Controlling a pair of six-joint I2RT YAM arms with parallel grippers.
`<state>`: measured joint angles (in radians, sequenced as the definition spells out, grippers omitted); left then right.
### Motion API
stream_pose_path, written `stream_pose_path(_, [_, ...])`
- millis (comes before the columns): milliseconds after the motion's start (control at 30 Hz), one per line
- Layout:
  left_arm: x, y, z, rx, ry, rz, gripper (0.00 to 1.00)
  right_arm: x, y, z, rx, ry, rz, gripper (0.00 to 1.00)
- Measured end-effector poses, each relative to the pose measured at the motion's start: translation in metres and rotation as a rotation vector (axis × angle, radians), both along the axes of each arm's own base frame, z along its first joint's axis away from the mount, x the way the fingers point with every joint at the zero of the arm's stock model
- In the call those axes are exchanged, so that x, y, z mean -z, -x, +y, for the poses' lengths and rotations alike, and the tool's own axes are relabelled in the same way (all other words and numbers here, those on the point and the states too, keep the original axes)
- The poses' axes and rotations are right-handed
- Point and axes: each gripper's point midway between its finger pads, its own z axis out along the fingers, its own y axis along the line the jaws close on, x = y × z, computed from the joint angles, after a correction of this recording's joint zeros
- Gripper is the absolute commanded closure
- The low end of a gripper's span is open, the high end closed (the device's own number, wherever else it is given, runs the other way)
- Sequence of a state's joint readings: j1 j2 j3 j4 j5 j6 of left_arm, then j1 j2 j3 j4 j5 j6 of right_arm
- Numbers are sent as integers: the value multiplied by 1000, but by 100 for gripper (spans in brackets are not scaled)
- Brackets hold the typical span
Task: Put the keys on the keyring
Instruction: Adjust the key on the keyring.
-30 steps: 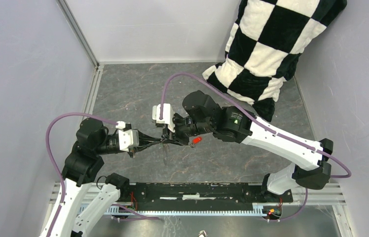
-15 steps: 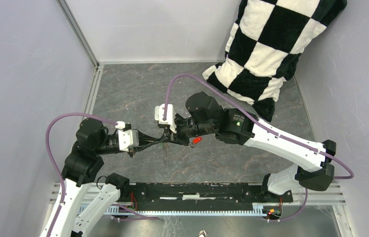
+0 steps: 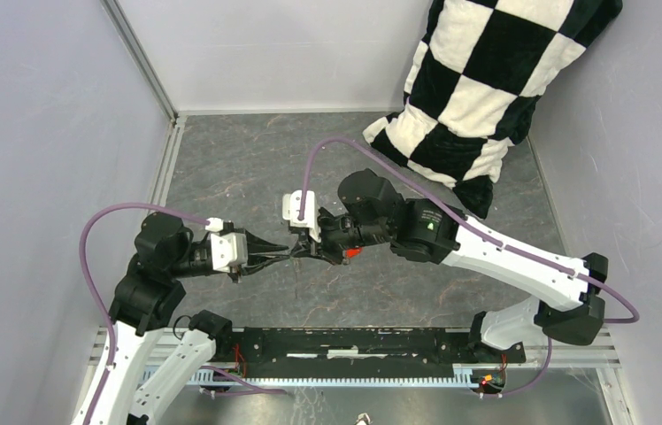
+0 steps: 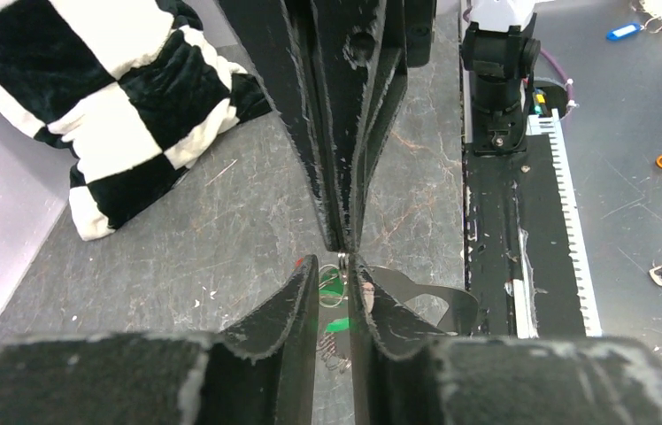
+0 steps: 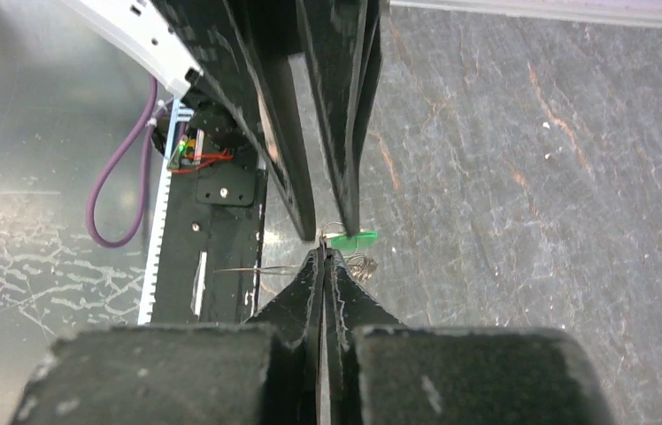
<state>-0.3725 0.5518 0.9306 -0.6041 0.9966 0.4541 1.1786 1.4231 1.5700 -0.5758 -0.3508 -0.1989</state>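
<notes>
**Nose to nose at mid-frame, ring between the tips**

In the top view my left gripper (image 3: 293, 253) and right gripper (image 3: 307, 251) meet tip to tip along a left-right line at the centre. The right's fingers are pressed together. The left's stand narrowly parted around the thin grey metal keyring (image 4: 332, 289); whether either truly grips it I cannot tell. The green-headed metal key (image 5: 351, 239) hangs just beside the meeting point, and the red-headed metal key (image 3: 353, 252) shows just right of it. Since a second ago the right wrist has drifted slightly rightward.
</notes>
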Motion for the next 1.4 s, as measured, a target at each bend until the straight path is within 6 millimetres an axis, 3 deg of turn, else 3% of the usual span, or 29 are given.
stream_pose_path(67, [-5, 1, 0, 2, 5, -10, 61, 6, 0, -5, 6, 1, -1, 100])
stream_pose_path(233, [-24, 5, 1, 8, 20, -45, 53, 13, -3, -19, 34, -21, 1, 99])
stream_pose_path(333, [-30, 9, 2, 14, 18, -45, 52, 4, -5, -25, 44, -84, -1, 99])
stream_pose_path(433, [-24, 14, 2, 43, -1, -34, 51, -9, -3, -28, 37, -154, 2, 100])
stream_pose_path(567, [-16, 16, 1, 75, -24, -41, 53, -22, 3, -24, 5, -245, 27, 99])
stream_pose_path(800, [-20, 15, 4, 67, -19, -186, 64, -10, 14, -15, -41, -302, 116, 100])
stream_pose_path(933, [-27, 23, 8, 57, 3, -283, 67, -16, 16, -13, -53, -339, 140, 100])
stream_pose_path(1100, [-19, 26, 9, 87, -30, -286, 66, -30, 20, -11, -73, -404, 149, 100])
stream_pose_path(1267, [-13, 22, 8, 98, -60, -293, 64, -29, 24, -11, -92, -419, 173, 99])
stream_pose_path(1400, [-21, 20, 10, 74, -43, -369, 64, -28, 28, -11, -106, -415, 188, 100])
